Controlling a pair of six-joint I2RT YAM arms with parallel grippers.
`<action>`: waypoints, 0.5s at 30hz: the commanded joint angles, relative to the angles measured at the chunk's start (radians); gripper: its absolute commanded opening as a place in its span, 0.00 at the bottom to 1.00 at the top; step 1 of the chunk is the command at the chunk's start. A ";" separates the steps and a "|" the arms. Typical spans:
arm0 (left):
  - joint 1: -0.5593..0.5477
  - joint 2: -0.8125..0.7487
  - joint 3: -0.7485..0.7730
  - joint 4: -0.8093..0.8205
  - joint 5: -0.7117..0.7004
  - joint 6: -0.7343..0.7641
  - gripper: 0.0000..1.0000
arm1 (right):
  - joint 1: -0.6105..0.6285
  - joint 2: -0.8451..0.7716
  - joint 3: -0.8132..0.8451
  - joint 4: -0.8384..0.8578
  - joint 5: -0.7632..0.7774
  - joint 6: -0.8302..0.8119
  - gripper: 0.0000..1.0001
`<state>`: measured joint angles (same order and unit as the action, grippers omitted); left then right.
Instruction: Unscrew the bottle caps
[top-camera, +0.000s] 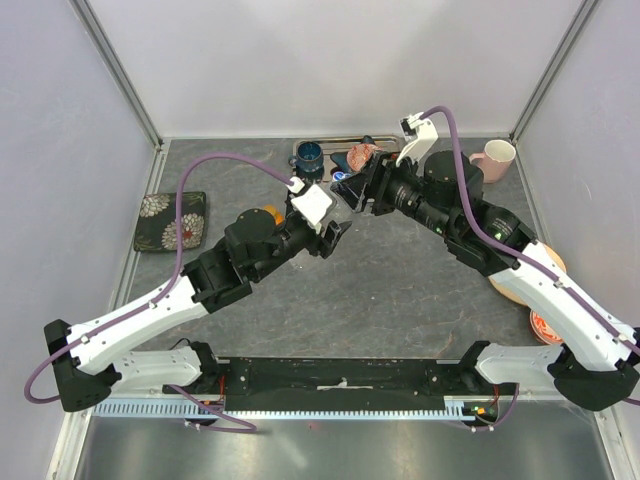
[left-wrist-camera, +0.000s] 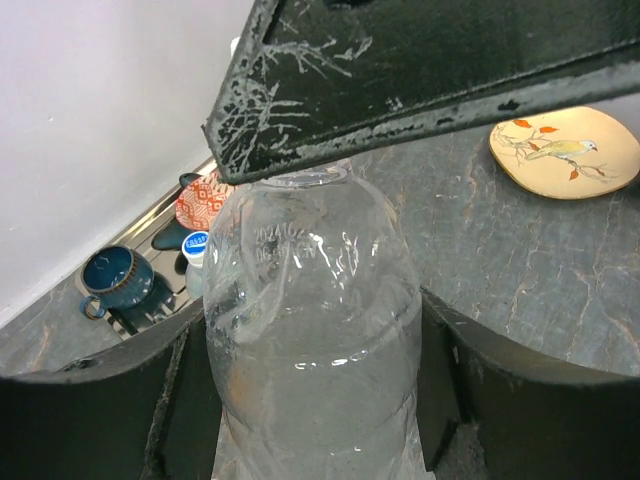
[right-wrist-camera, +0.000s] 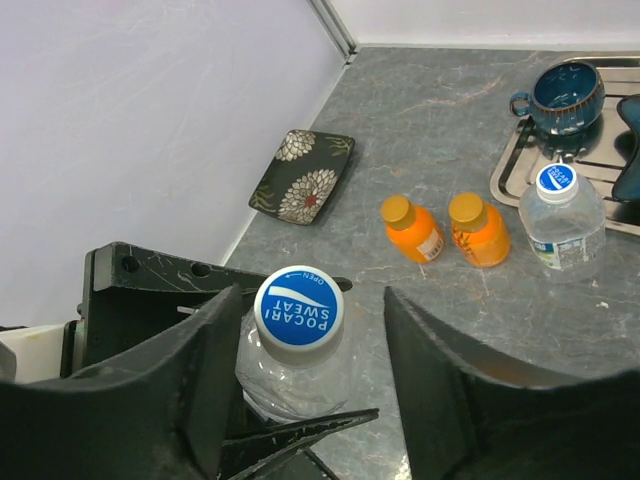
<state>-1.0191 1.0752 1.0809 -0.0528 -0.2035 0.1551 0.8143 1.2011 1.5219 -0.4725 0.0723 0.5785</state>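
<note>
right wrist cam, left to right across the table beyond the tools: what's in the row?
Floral plate → orange bottle → second orange bottle → clear capped water bottle. Blue mug is behind that bottle, so left out.

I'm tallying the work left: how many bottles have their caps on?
4. One clear bottle in the left gripper; two orange bottles side by side beyond it; a second clear bottle beside the tray. None seem hidden.
</note>
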 joint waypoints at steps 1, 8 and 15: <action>-0.009 -0.012 -0.006 0.047 -0.010 0.031 0.43 | 0.003 -0.028 -0.009 0.054 0.007 0.004 0.71; -0.009 -0.011 -0.010 0.047 -0.008 0.027 0.42 | 0.002 -0.029 0.000 0.066 0.023 0.004 0.73; -0.009 -0.011 -0.010 0.047 -0.007 0.027 0.43 | 0.002 -0.028 -0.006 0.067 0.024 0.004 0.61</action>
<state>-1.0233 1.0752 1.0721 -0.0513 -0.2031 0.1551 0.8143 1.1912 1.5131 -0.4412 0.0841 0.5800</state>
